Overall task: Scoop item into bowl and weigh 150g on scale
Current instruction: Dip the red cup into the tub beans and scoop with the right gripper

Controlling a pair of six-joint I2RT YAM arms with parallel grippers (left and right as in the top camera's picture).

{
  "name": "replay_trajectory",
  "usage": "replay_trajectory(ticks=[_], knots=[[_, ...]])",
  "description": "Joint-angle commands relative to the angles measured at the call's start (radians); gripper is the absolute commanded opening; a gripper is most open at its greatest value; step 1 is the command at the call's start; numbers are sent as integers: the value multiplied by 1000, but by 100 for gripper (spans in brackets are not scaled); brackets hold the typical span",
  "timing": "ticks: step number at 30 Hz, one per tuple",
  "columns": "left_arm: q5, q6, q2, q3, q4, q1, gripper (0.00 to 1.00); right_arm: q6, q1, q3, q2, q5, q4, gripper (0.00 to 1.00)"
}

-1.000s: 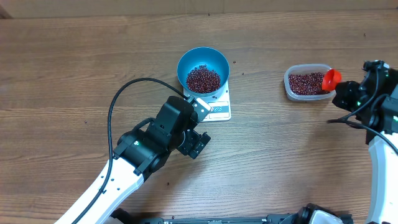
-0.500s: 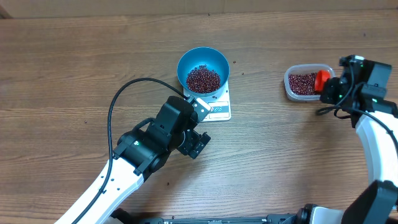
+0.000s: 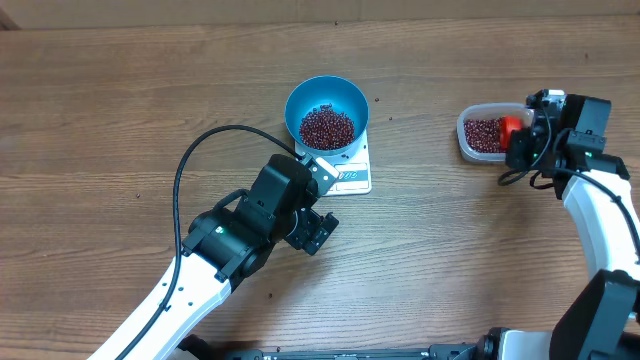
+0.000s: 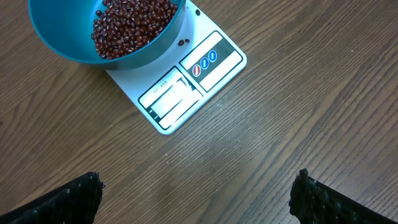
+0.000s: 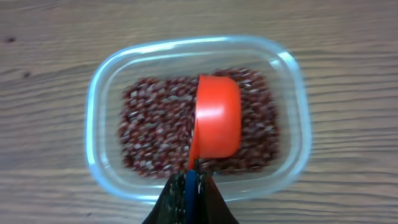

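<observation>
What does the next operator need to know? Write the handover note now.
Left gripper: open, empty, over the table beside the scale.
Right gripper: shut on the red scoop by its handle, with the scoop in the clear tub over the beans.
Done: Blue bowl sits on the scale with a heap of beans in it.
Left: display unreadable, so weight unconfirmed. Probably scoop more, tip into the bowl, check the target.
</observation>
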Motion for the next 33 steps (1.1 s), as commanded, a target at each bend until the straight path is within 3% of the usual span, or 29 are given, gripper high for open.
replay_trajectory(ticks=[1,33], knots=[[-7,12,7,-2,4,2,99,-8,4,18,20,-104,-4,4],[-7,12,7,-2,4,2,99,107,0,14,88,-291,-22,4]])
